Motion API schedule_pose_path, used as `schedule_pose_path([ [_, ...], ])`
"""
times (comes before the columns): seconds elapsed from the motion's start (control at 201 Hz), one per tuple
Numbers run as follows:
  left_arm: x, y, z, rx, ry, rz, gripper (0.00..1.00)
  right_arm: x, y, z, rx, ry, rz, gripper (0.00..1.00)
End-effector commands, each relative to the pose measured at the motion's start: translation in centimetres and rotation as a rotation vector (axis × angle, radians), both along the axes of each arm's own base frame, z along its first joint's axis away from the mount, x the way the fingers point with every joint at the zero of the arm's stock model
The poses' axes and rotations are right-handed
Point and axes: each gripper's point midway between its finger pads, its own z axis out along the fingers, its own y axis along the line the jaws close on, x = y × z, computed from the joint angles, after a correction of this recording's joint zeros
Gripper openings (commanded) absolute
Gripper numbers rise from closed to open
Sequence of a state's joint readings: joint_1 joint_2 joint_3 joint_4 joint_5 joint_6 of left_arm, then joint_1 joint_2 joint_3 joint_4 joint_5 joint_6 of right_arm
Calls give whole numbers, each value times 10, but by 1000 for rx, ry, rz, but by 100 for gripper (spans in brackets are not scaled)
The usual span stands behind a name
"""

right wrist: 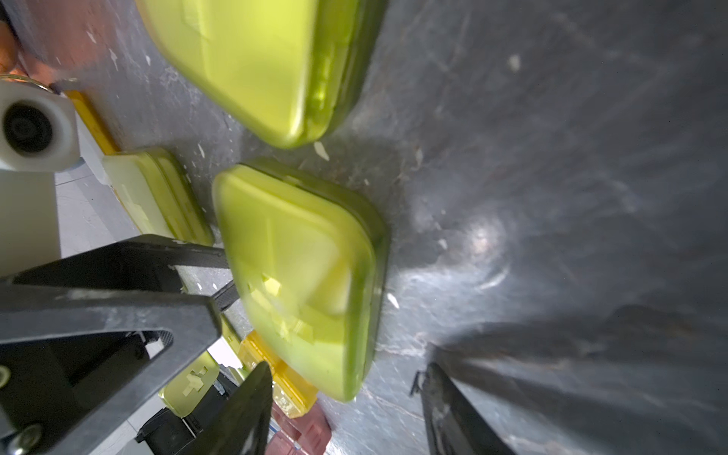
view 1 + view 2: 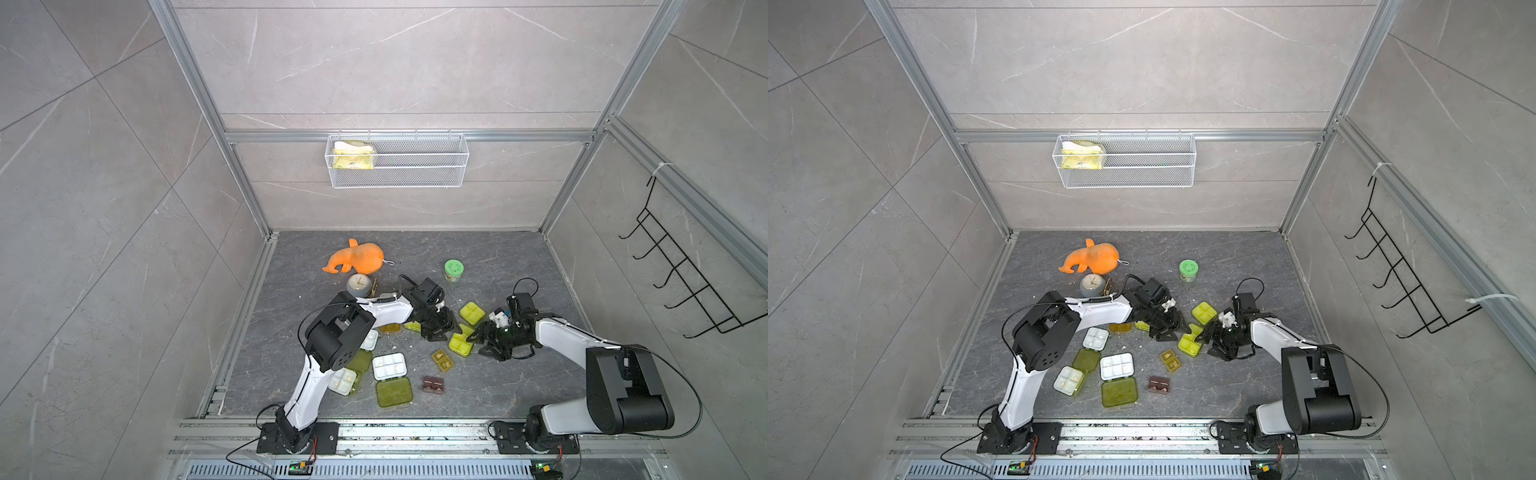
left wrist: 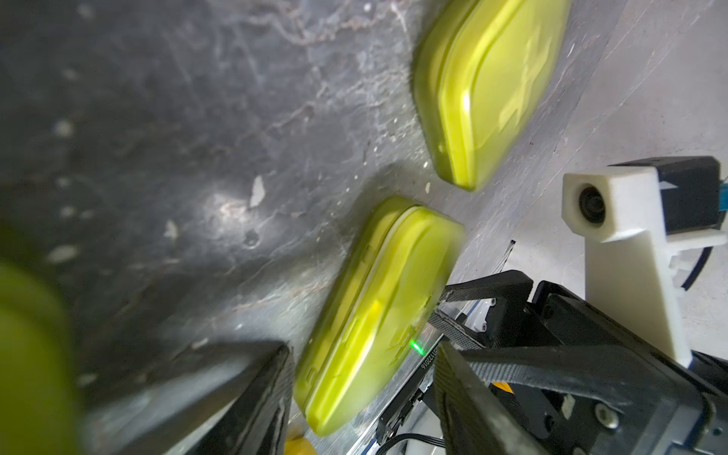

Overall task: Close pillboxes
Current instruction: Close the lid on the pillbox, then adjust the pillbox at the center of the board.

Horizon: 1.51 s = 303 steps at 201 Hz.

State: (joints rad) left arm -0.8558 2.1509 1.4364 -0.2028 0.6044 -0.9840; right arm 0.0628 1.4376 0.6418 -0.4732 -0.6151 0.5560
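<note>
A shut yellow-green pillbox (image 2: 460,344) lies on the dark floor between my two grippers. My left gripper (image 2: 446,329) stands open just left of it, and in the left wrist view this pillbox (image 3: 374,315) lies in front of the spread jaws without touching them. From the right, my right gripper (image 2: 477,344) faces the same pillbox (image 1: 299,275), also open and empty. A second shut pillbox (image 2: 471,313) lies just behind. A third yellow-green one (image 2: 412,326) is partly hidden under the left gripper. An open six-cell tray (image 2: 389,365) and an open four-cell tray (image 2: 343,381) lie nearer the front.
An amber two-cell box (image 2: 442,360) and a dark red box (image 2: 433,384) lie in front of the grippers. An orange lid (image 2: 390,328) shows under the left arm. A green-lidded jar (image 2: 454,271), a clock (image 2: 358,286) and an orange plush toy (image 2: 356,259) stand behind.
</note>
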Motion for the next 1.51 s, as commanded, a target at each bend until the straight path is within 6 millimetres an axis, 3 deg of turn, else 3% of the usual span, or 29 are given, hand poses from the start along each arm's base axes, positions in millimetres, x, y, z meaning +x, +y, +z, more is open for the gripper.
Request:
schedule_pose_path([
  [0.0, -8, 6, 13, 7, -25, -47, 55, -1, -3, 0, -17, 4, 18, 61],
  [0.458, -11, 0, 3, 15, -7, -87, 37, -1, -1, -11, -6, 22, 11, 54],
  [0.976, -13, -3, -4, 17, 3, -85, 31, -3, -1, -19, -2, 46, -2, 46],
  [1.504, -13, -23, -9, -3, 16, -104, 27, -5, -3, -21, -15, 58, -2, 37],
])
